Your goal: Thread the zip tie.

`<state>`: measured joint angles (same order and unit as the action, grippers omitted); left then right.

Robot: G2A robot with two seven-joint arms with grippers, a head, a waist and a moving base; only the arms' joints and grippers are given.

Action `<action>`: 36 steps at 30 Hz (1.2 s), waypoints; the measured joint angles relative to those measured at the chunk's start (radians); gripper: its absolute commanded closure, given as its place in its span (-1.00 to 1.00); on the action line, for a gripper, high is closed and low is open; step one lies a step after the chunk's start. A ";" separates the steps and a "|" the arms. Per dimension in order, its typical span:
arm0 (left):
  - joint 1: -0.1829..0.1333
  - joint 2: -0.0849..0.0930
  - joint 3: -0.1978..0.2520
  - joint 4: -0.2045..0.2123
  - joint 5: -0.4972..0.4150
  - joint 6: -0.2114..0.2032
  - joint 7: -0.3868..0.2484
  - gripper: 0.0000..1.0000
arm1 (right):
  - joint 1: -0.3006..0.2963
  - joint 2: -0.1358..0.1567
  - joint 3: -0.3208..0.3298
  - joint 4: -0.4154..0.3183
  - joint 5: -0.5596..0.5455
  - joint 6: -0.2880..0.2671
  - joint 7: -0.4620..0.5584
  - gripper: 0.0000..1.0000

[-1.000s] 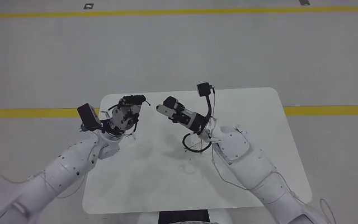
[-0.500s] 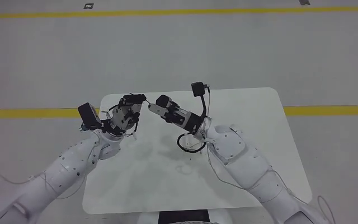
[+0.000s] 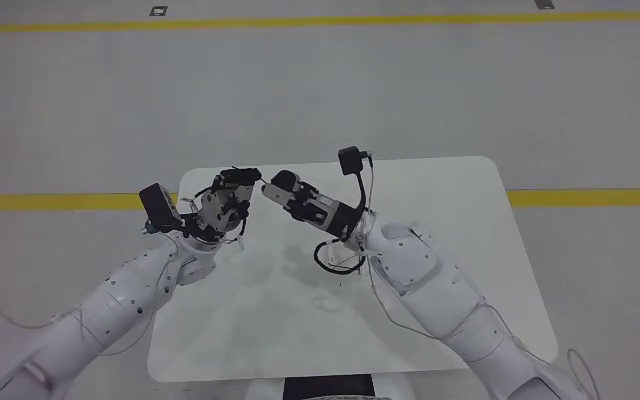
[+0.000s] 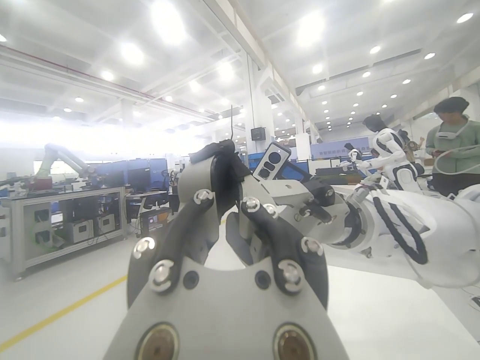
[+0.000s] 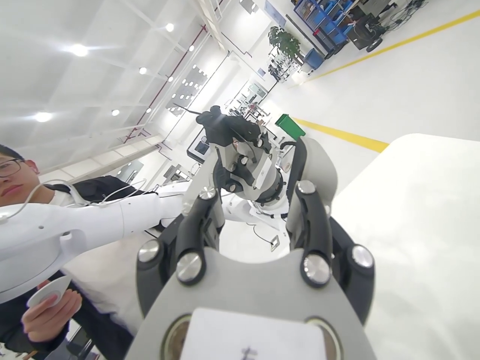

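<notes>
My left gripper [image 3: 243,181] is held above the far left part of the white table [image 3: 450,200], shut on a thin black zip tie [image 4: 231,123]. The tie's free end sticks up out of the black fingertips [image 4: 219,151]. My right gripper [image 3: 272,186] hangs just to its right, open and pointing at it, with nothing between its fingers. In the right wrist view, the left gripper [image 5: 225,125] shows between the two spread fingers [image 5: 311,166], with the zip tie's tip [image 5: 185,108] poking out beyond it.
Both grippers hover near the table's far edge [image 3: 330,165]. The near half of the table [image 3: 270,330] lies open below the arms. A yellow floor line [image 3: 560,197] runs behind the table.
The right gripper has moved left, closing most of the gap to the left gripper. The left gripper has stayed in place with the zip tie in it.
</notes>
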<state>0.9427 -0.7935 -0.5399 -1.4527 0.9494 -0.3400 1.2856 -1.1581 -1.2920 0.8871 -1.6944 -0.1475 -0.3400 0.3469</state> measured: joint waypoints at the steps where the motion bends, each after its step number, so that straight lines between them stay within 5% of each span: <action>1: 0.000 0.000 0.000 0.000 0.000 0.000 0.000 1.00 | 0.000 0.000 0.000 0.000 -0.001 0.000 0.001 0.24; 36: 0.000 0.000 0.000 0.000 0.000 0.000 0.000 1.00 | 0.006 0.009 -0.018 -0.013 -0.030 0.000 -0.019 0.78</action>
<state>0.9427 -0.7935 -0.5399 -1.4527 0.9494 -0.3400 1.2856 -1.1520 -1.2832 0.8693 -1.7073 -0.1776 -0.3400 0.3276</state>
